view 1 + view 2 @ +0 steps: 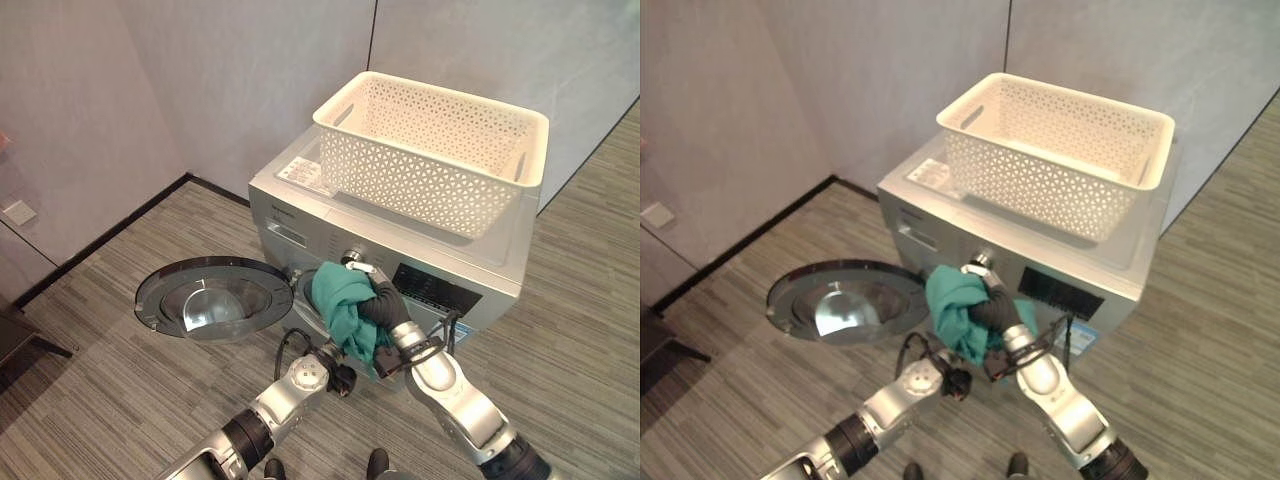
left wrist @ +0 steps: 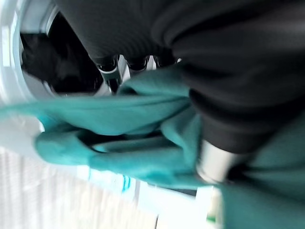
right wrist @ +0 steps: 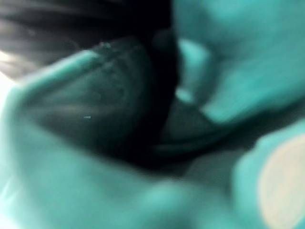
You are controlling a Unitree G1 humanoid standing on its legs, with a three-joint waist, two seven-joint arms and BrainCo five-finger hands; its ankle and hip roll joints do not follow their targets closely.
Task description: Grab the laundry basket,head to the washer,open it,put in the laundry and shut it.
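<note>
At the washer's [image 1: 400,260] open mouth, the right hand [image 1: 378,300] presses a teal garment [image 1: 343,310] against the opening; whether its fingers grip I cannot tell. Left hand [image 2: 143,52] sits beneath, fingers hidden. Door [image 1: 212,297] hangs wide; white laundry basket [image 1: 435,150] rests on top.

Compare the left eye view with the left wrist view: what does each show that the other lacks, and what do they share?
The left eye view alone shows the white laundry basket on top of the washer, the washer door swung open, and the striped floor. The left wrist view alone looks into the dark drum opening, from close behind a hand under its dark ribbed cover. Both share the teal cloth, bunched at the washer's mouth with the right hand against it.
</note>
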